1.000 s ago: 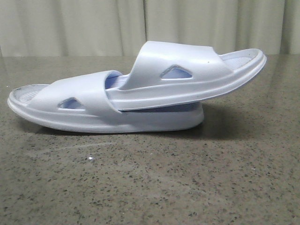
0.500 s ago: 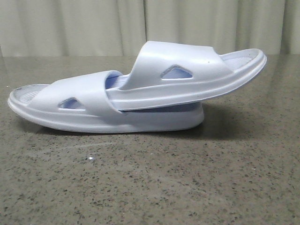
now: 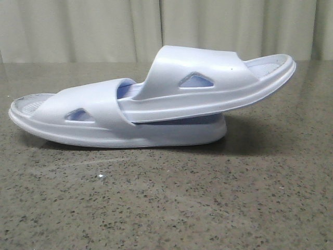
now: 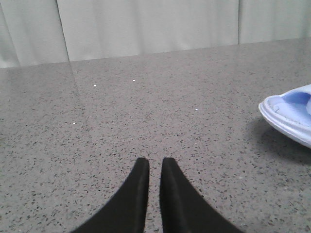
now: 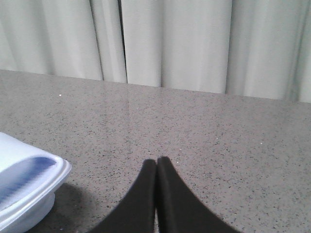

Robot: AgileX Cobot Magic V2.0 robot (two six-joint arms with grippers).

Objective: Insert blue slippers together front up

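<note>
The two pale blue slippers lie nested on the table in the front view. The lower slipper [image 3: 99, 127] lies flat on its sole. The upper slipper [image 3: 208, 86] has one end pushed under the lower one's strap, and its other end rises to the right. Neither gripper shows in the front view. My left gripper [image 4: 155, 162] is empty, its fingers nearly together with a thin gap, over bare table beside one slipper end [image 4: 291, 116]. My right gripper [image 5: 156, 161] is shut and empty, with the raised slipper end [image 5: 24, 187] off to its side.
The speckled grey stone table [image 3: 166, 203] stretches in front of and around the slippers. A pale curtain [image 3: 156, 26] hangs behind the table's far edge.
</note>
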